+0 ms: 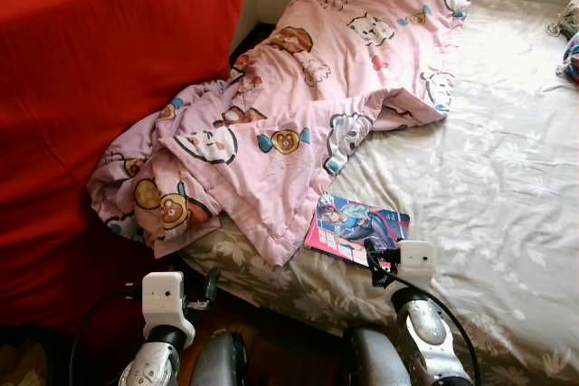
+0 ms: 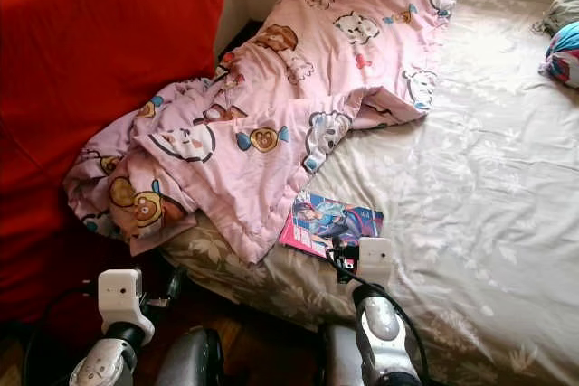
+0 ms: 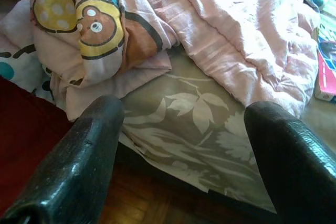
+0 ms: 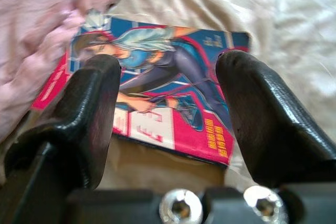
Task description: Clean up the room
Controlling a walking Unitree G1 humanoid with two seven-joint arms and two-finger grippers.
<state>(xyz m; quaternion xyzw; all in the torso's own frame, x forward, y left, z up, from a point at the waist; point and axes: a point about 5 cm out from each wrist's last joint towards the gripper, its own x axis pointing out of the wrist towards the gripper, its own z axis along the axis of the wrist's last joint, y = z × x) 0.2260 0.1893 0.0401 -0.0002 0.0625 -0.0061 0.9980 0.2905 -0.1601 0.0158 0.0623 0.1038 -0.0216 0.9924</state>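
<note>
- Right end effector (image 4: 168, 103) spread over comic book (image 1: 355, 227) on bed (image 1: 488, 160)
- Left end effector (image 3: 184, 145) spread, near bed edge
- Pink quilt (image 1: 289, 106) crumpled beside red sofa (image 1: 99, 70)

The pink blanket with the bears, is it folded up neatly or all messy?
Messy. The pink blanket lies crumpled in a heap across the bed, one corner hanging over the edge, another beside the comic book.

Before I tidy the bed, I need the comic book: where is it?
The comic book lies on the bed sheet near its front edge, beside the pink blanket, just ahead of the open right gripper.
</note>
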